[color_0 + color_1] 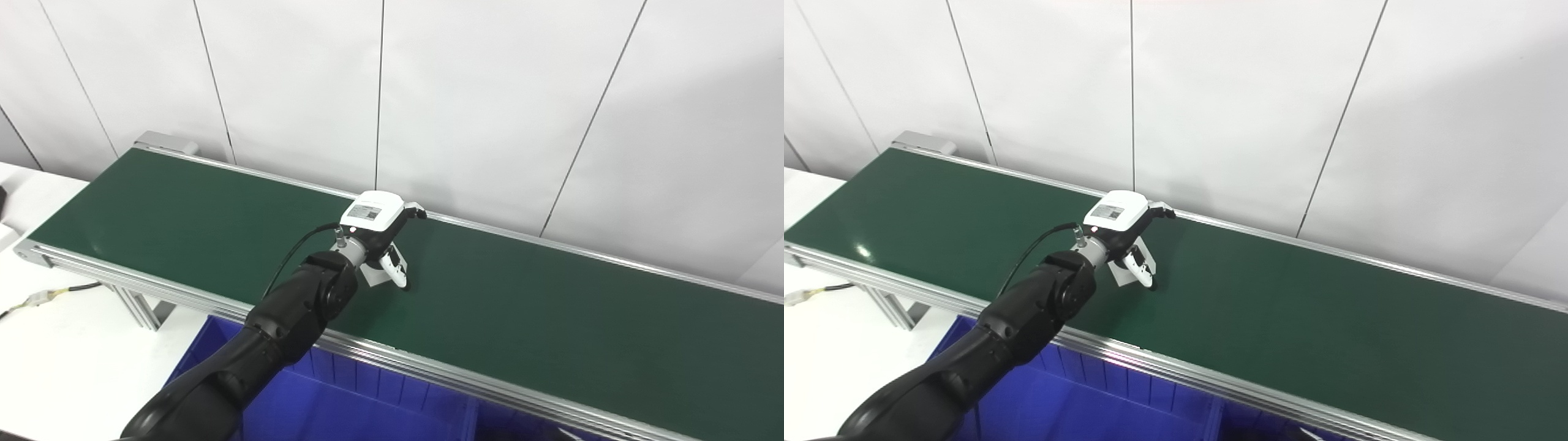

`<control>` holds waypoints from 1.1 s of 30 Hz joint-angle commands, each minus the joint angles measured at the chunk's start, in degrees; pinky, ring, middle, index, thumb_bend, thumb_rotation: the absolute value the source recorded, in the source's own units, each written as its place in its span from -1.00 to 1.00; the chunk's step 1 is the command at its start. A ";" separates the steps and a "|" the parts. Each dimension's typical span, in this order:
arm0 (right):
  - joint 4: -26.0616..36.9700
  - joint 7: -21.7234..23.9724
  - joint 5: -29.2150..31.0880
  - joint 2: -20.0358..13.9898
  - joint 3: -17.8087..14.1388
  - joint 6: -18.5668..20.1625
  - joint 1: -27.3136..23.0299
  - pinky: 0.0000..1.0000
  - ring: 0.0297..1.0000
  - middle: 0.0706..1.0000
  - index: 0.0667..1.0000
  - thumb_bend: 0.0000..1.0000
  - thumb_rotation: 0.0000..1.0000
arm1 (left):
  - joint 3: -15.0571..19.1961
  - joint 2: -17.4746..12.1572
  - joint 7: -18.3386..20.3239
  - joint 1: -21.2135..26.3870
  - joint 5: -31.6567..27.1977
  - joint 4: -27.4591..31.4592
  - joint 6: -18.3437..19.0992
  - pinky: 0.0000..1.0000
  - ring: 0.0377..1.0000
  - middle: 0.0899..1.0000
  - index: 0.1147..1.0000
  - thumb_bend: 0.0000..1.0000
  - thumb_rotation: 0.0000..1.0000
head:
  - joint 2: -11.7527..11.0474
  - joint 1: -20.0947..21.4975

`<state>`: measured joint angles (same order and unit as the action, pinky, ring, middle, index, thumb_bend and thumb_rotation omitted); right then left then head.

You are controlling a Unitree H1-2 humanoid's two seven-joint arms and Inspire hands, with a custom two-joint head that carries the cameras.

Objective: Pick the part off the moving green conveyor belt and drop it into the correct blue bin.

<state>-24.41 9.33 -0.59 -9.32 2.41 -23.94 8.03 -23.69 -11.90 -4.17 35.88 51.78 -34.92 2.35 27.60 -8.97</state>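
The green conveyor belt [184,214] runs diagonally from the upper left of the frame to the lower right, framed by aluminium rails. Below its near rail, at bottom centre, sits a blue bin [343,404]. The left hand [383,236] reaches over the middle of the belt, thumb and fingers pointing down around a small white part [375,274] resting on the belt; whether they actually clamp it cannot be told

White panelled wall [490,92] with thin dark seams, white table [67,343] at left
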 commanded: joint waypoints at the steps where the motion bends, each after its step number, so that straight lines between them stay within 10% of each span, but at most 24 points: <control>1: 1.10 -0.19 0.38 -0.23 -0.02 -2.99 -0.14 0.16 0.41 0.63 0.45 1.00 -0.49 | -0.22 -0.20 -0.45 3.35 0.01 0.98 1.27 0.13 0.48 0.59 0.55 1.00 -0.64 | 0.02 -0.01; 26: 2.58 -4.64 -1.20 -0.55 3.19 -2.99 0.81 0.15 0.41 0.62 0.45 1.00 -0.45 | -5.26 5.61 -4.66 9.34 0.14 -13.24 10.14 0.49 0.60 0.66 0.55 1.00 -0.56 | 0.55 2.16; 33: 3.09 -5.67 -1.00 -0.77 4.07 -2.99 1.10 0.16 0.39 0.62 0.45 1.00 -0.45 | -6.02 7.06 -7.69 10.43 -0.57 -17.03 11.59 -0.22 -0.02 0.18 0.26 0.92 -0.80 | 0.80 2.37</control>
<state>-23.13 4.19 -2.11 -9.68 6.51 -23.94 9.11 -29.75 -3.96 -9.27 43.53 50.34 -51.27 12.13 28.39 -6.59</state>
